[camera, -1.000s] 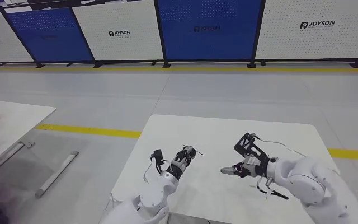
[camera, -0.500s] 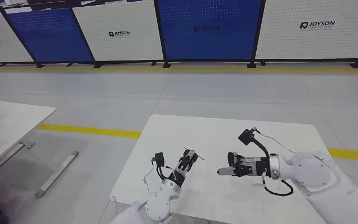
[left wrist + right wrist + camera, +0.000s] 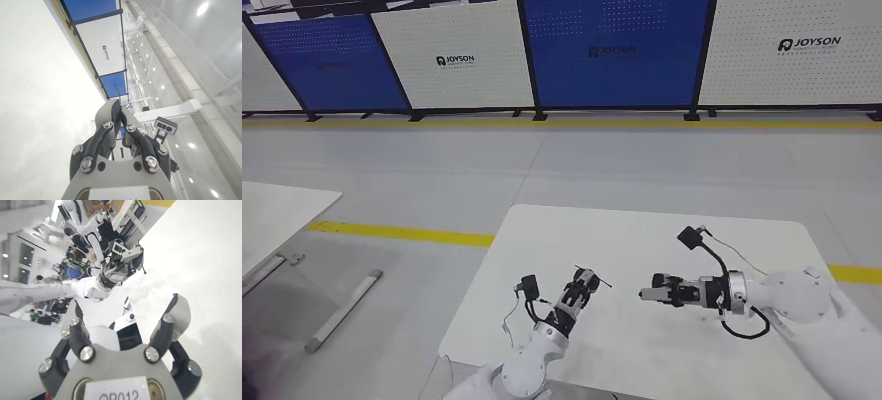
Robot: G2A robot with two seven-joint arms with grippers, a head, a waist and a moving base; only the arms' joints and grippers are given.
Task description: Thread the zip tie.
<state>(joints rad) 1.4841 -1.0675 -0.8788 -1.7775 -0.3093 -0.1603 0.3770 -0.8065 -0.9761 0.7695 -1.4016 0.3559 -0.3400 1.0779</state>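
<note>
Top view: the left gripper (image 3: 583, 282) is over the near left part of the white table (image 3: 662, 225), tilted toward the far right. The zip tie (image 3: 600, 283) shows as a thin dark line poking from its tip. The right gripper (image 3: 651, 294) sits to its right and is aimed left at that tip; the 2 are near but apart. Judging by this, 1 arm presents the tie in the air so the other can take a free end.

Left wrist view: the left gripper (image 3: 119, 103) is closed tight. Its 2 pads pinch the zip tie (image 3: 118, 92), whose slim strap stands out past the fingertips. The firm pinch likely keeps the strap from twisting.

Right wrist view: the right gripper (image 3: 127, 302) is wide open and holds nothing. Its fingers (image 3: 179, 306) spread either side of the line toward the left gripper (image 3: 139, 256) farther off. The zip tie (image 3: 144, 270) crosses that closed claw with 1 end sticking out on each side. 1 end seems to carry a small knob, perhaps the head, but it is too small to be sure. The wide spread probably leaves room to close on an end.
</note>
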